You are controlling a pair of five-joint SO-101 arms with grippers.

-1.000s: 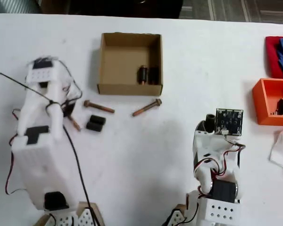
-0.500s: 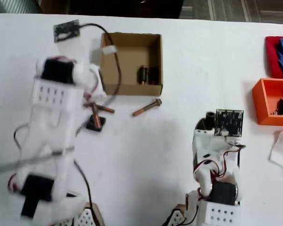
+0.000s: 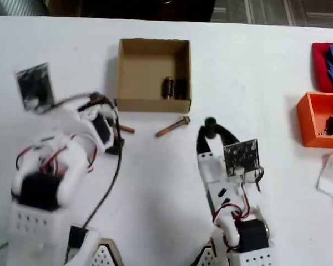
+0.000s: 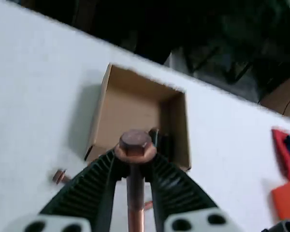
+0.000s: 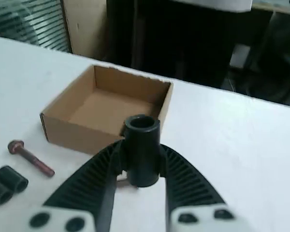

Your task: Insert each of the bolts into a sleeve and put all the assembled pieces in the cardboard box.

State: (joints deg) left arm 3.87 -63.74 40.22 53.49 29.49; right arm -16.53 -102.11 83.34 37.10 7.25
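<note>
The left gripper point(image 4: 135, 163) is hanging in front of the cardboard box point(image 3: 152, 104), off its front-left corner, with its jaws pinching a copper bolt point(image 4: 135, 144) just under the head. The right gripper point(image 5: 141, 163) is sitting in front of the box too, off its front-right corner and apart from it, its jaws clamping an upright black sleeve point(image 5: 142, 145). An assembled piece point(image 3: 175, 87) is lying inside the box against the front wall. A loose bolt point(image 3: 173, 127) is lying just in front of that wall. A second loose bolt point(image 5: 31, 157) and two spare sleeves point(image 5: 12, 178) are lying off the front-left corner. An orange bin point(image 3: 309, 119) is standing well apart from the box.
</note>
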